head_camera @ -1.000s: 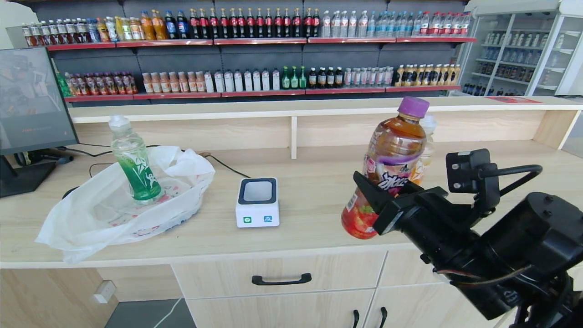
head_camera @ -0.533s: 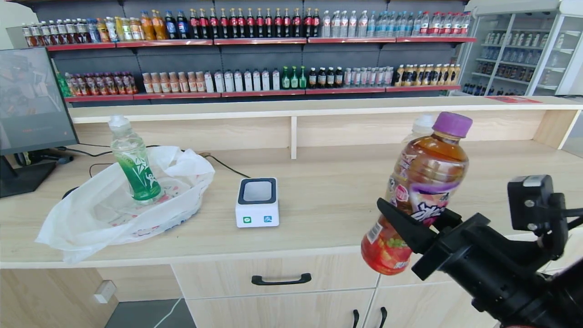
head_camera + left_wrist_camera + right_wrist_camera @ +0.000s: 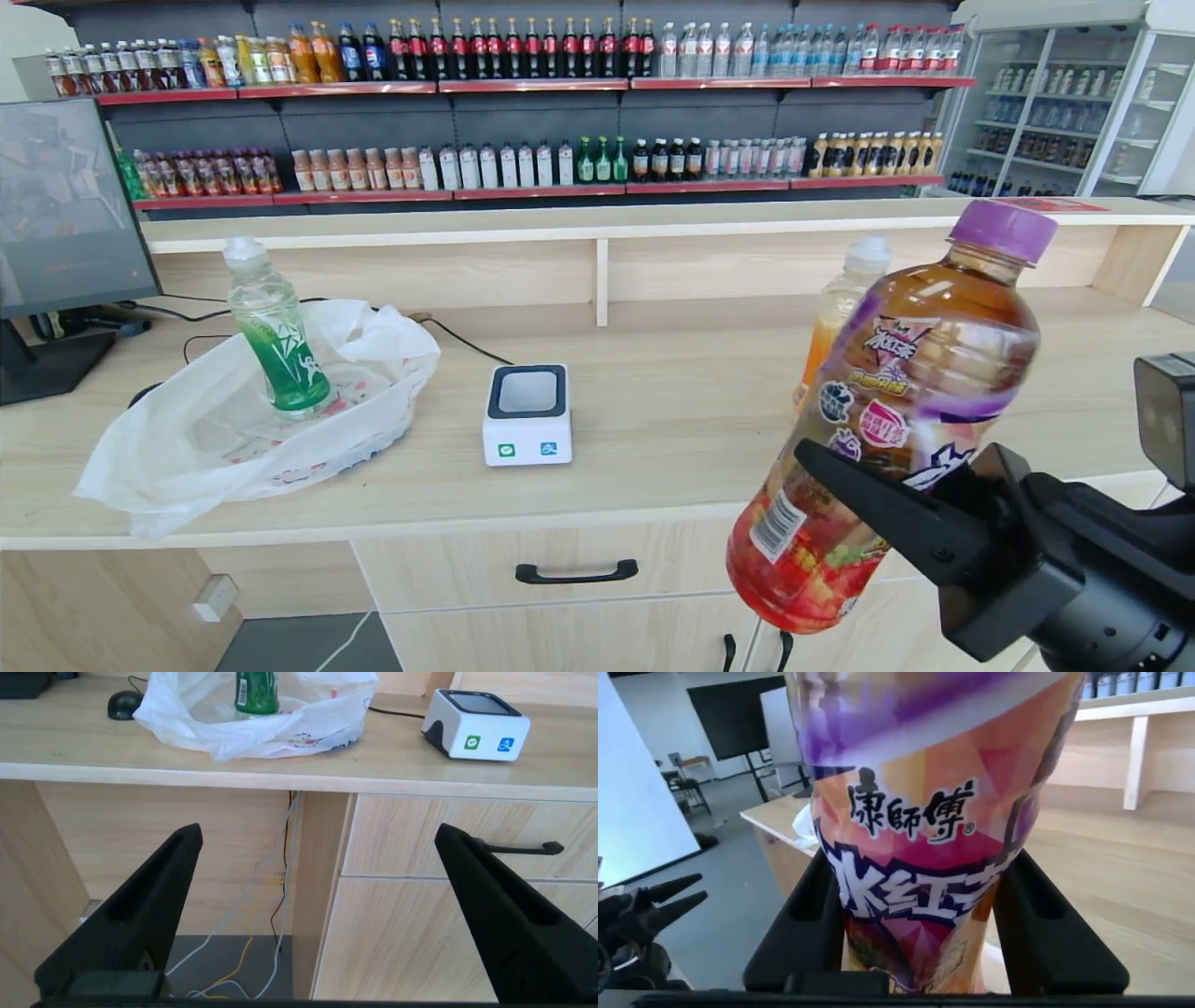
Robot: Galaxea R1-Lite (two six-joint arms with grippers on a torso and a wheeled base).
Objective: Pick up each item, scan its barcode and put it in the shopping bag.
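R claw (image 3: 924, 910) clamps tilted tea bottle (image 3: 920, 373) (near right). L claw (image 3: 318, 845) gapes wide, empty, below worktop (image 3: 653, 420) level, facing bag (image 3: 252, 723), scanner (image 3: 475, 726).

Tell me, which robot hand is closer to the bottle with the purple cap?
Right. The right gripper is shut on the purple-cap bottle, one finger on each side of its label. The left gripper hangs open, apart from it, low in front of the counter.

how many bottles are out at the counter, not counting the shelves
3: a green bottle standing in the shopping bag, a purple-capped bottle held by the right tool, an orange bottle on the counter behind it. More may be hidden.
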